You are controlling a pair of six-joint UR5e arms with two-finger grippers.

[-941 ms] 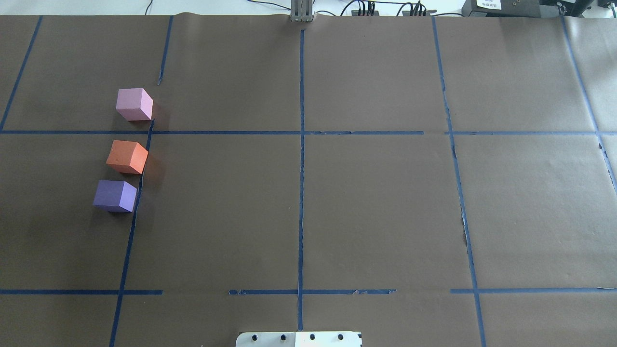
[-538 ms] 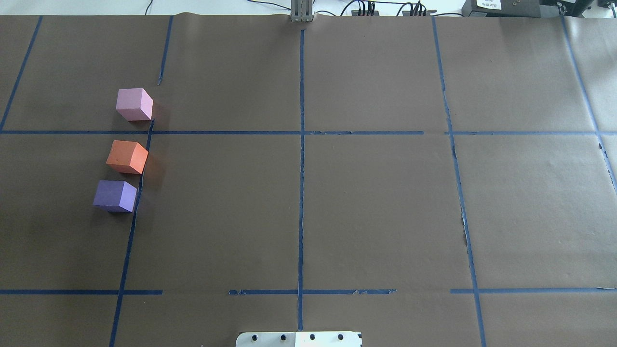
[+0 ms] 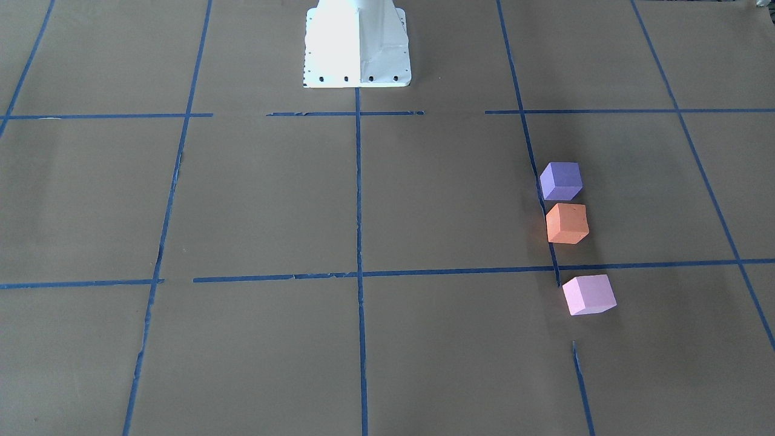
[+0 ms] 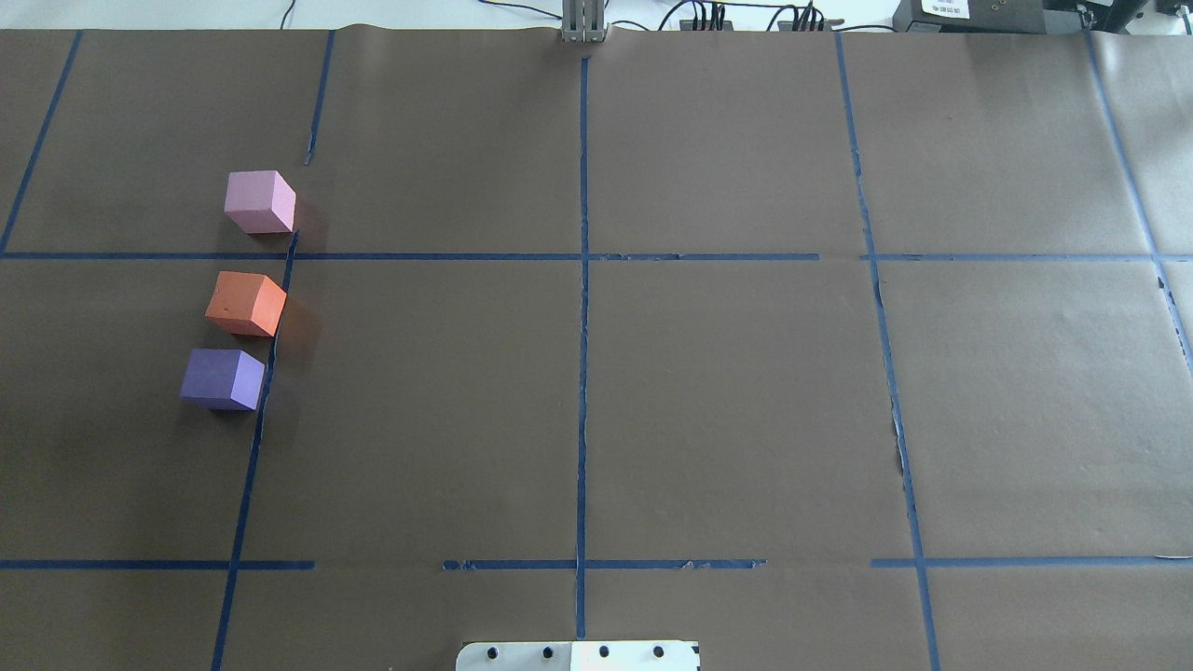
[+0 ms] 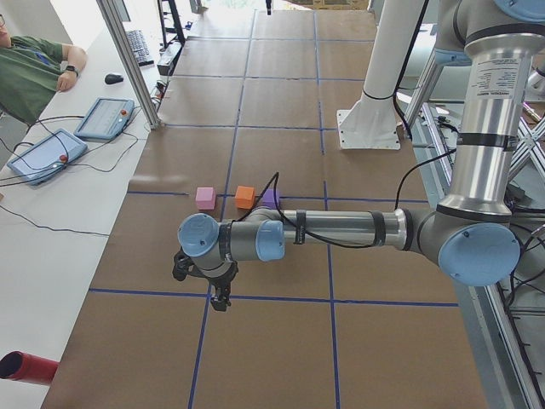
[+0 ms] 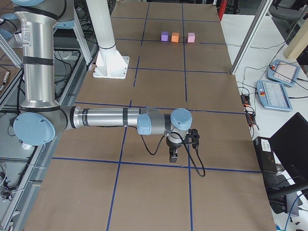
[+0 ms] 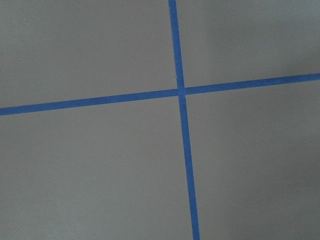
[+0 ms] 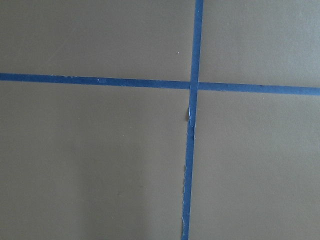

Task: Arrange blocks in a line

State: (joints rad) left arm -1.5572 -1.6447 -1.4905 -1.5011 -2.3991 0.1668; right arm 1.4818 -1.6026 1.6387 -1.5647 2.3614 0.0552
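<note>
Three cubes stand in a near-straight row on the brown paper at the table's left side: a light pink block (image 4: 259, 201) farthest, an orange block (image 4: 246, 303) in the middle, a violet-purple block (image 4: 222, 378) nearest. They also show in the front view: purple (image 3: 561, 180), orange (image 3: 567, 223), pink (image 3: 588, 294). The left gripper (image 5: 220, 300) hangs over a tape crossing, well clear of the blocks. The right gripper (image 6: 173, 156) hangs far from them at the other end. I cannot tell whether either is open or shut. Both wrist views show only paper and tape.
Blue tape lines (image 4: 582, 280) grid the brown paper. The white robot base plate (image 4: 578, 655) sits at the near middle edge. An operator (image 5: 25, 68) sits at a side desk with teach pendants (image 5: 102, 118). A red tube (image 5: 25, 366) lies off the table.
</note>
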